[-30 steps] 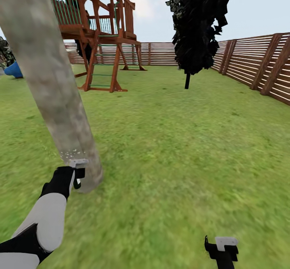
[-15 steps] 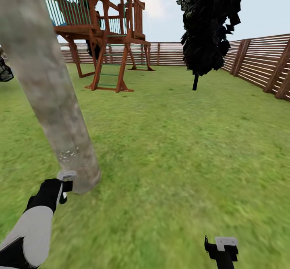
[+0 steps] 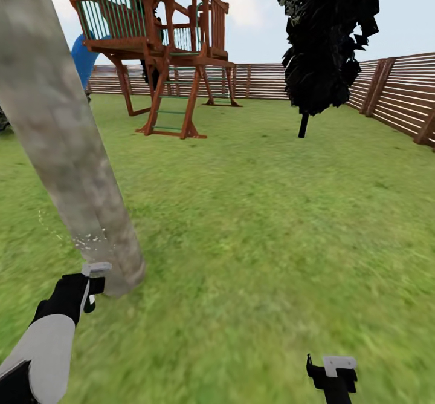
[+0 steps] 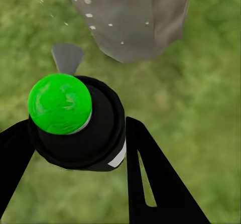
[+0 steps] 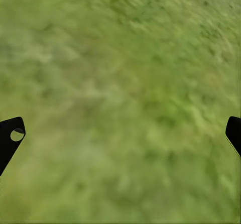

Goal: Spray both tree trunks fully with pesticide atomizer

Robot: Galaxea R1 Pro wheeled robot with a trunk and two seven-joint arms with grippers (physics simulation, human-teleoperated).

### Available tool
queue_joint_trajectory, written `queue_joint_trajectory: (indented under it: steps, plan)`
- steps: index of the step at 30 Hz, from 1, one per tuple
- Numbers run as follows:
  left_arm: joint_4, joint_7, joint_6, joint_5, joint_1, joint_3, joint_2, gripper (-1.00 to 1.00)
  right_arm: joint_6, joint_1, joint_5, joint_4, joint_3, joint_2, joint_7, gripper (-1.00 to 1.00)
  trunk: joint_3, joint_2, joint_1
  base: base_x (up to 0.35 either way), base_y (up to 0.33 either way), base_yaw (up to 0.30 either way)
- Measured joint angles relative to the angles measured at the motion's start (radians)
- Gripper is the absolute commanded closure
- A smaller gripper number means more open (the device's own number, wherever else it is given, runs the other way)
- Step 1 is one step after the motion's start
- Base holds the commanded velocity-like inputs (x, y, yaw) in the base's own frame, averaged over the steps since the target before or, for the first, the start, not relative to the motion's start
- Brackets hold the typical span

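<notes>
Lawn (image 3: 272, 228): one, green and blurry, running from my base out to the boundary; it also lies under both wrist cameras.

Fence (image 3: 399, 98): one run of brown horizontal slats, across the back and down the right side.

Play tower (image 3: 158, 47): one, reddish-brown timber with teal railings and a ladder, standing on the grass at the upper left; one blue slide (image 3: 81, 56) shows behind it, partly hidden by the trunk.

Dark tree (image 3: 329, 41): one, a black-green leafy mass on a thin stem, well apart from me near the right fence.

Tree trunk (image 3: 60, 132): one, thick, mottled grey-tan, bare of branches, leaning across the left of my head view with its foot in the grass just ahead of my left arm.

Left gripper (image 4: 83, 133): one, its two black fingers clamped either side of the atomizer.

Pesticide atomizer (image 4: 80, 121): one, black body with a bright green round cap and a grey nozzle, aimed at the foot of the trunk and near it.

Right gripper (image 5: 120, 133): one, low at my right over bare grass, fingers spread wide, holding nothing.

Pesticide (image 3: 81, 239): a scatter of tiny white specks, too many to count, on and beside the lower trunk.
</notes>
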Motion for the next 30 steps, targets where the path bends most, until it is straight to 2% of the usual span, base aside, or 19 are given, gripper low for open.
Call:
queue_joint_trajectory:
  steps: [1, 4, 6, 8, 12, 17, 24, 27, 30]
  plan:
    - [0.009, 0.0, -0.001, 0.001, 0.006, 0.0, 0.003, 1.0, 0.0, 0.0, 0.0, 0.0, 0.0, 0.0, 0.0, -1.0, 0.0, 0.0, 0.0, 0.045, -0.032, 0.203]
    - [0.02, 0.0, -0.007, 0.008, 0.017, -0.003, -0.01, 1.0, 0.0, 0.0, 0.0, 0.0, 0.0, 0.0, 0.0, -1.0, 0.0, 0.0, 0.0, 0.013, -0.009, 0.255]
    - [0.044, 0.001, -0.057, 0.013, 0.019, -0.004, -0.033, 1.0, 0.0, 0.0, 0.0, 0.0, 0.0, 0.0, 0.0, -1.0, 0.0, 0.0, 0.0, 0.001, -0.001, 0.275]
    - [0.064, 0.02, -0.083, 0.006, 0.019, 0.0, -0.038, 1.0, 0.0, 0.0, 0.0, 0.0, 0.0, 0.0, 0.0, -1.0, 0.0, 0.0, 0.0, 0.0, 0.0, 0.276]
    - [0.065, 0.041, -0.091, 0.007, 0.019, 0.001, -0.038, 1.0, 0.0, 0.0, 0.0, 0.0, 0.0, 0.0, 0.0, -1.0, 0.0, 0.0, 0.0, 0.018, -0.038, 0.236]
    - [0.071, 0.041, -0.116, 0.007, 0.019, -0.001, -0.039, 1.0, 0.0, 0.0, 0.0, 0.0, 0.0, -0.001, 0.0, -1.0, 0.0, 0.0, 0.0, 0.111, -0.231, 0.019]
    - [0.071, 0.043, -0.117, 0.003, 0.019, 0.003, -0.033, 1.0, 0.0, 0.0, 0.0, 0.0, 0.0, -0.002, -0.001, -1.0, 0.0, 0.0, 0.0, 0.065, -0.265, 0.0]
    - [0.065, 0.043, -0.118, 0.001, 0.062, 0.004, -0.025, 1.0, 0.0, 0.0, -0.001, 0.0, 0.0, -0.001, -0.001, -1.0, 0.0, 0.0, 0.0, 0.07, -0.269, 0.149]
    - [0.069, 0.044, -0.118, 0.003, 0.068, 0.002, -0.026, 1.0, 0.0, 0.0, 0.0, 0.0, 0.0, 0.0, -0.001, -1.0, 0.0, 0.0, 0.0, 0.156, -0.246, 0.263]
